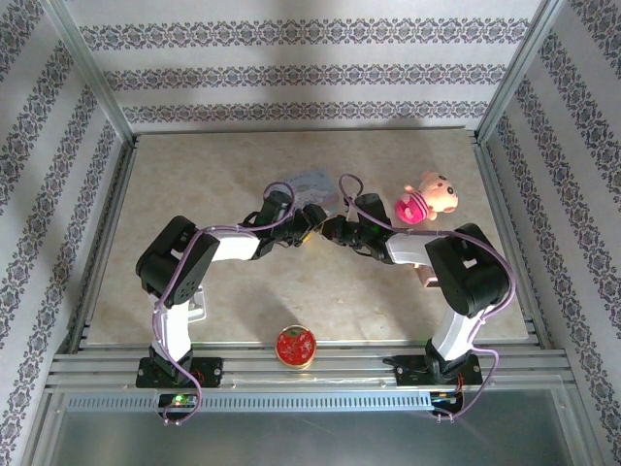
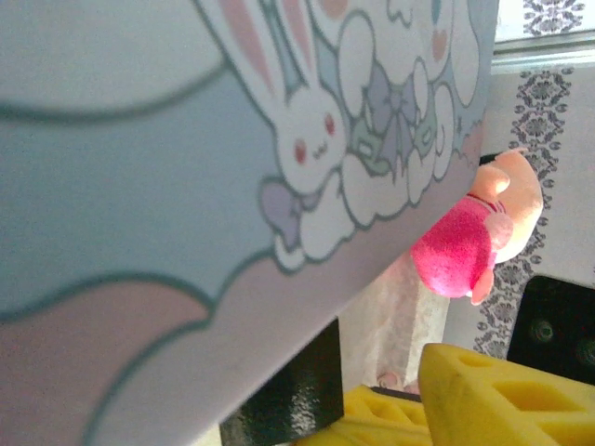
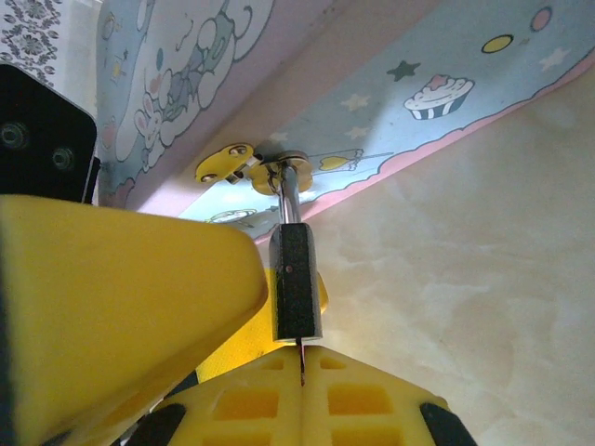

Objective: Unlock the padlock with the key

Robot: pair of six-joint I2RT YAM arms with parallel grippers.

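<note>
1. The bench [image 1: 243, 301] carried the pale blue tin [image 1: 309, 183] midway between its left and right edges, nearer the far edge, and both arms met just in front of it.
2. The left jaws [image 1: 309, 228] were still open near the padlock [image 3: 296, 279], with yellow finger showing against either side of its dark body.
3. The padlock hung by its shackle [image 3: 290, 200] from the tin's clasp. Its long axis ran straight from the clasp toward the right jaws [image 3: 301, 372].
4. The right jaws were pressed tight on a thin sliver, judged to be the key [image 3: 300, 358], which touched the padlock's bottom end in line with its axis. The coming move probably called for a push along that line, then a twist.
</note>
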